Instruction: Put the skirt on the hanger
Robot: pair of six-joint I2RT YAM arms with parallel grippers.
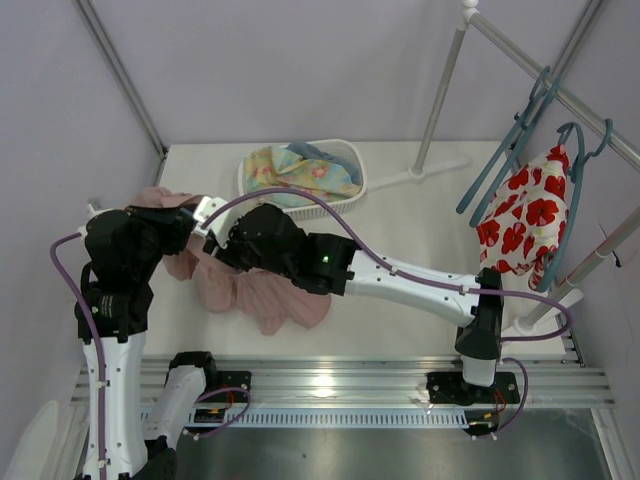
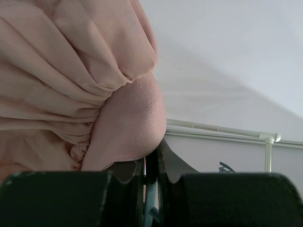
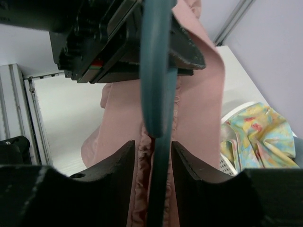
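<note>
Bare table (image 1: 420, 230) lies open between basket (image 1: 330, 205) and rack (image 1: 441, 90) (hung with hangers (image 1: 497, 165) and a flowered cloth (image 1: 525, 215)), while the right arm (image 1: 420, 283) crosses the near side to the skirt (image 1: 265, 295).

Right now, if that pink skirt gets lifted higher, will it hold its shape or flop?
Probably flop: the skirt hangs in soft gathers over the left gripper holding the hanger. Likely light, being thin cloth that puddles on the table.
</note>
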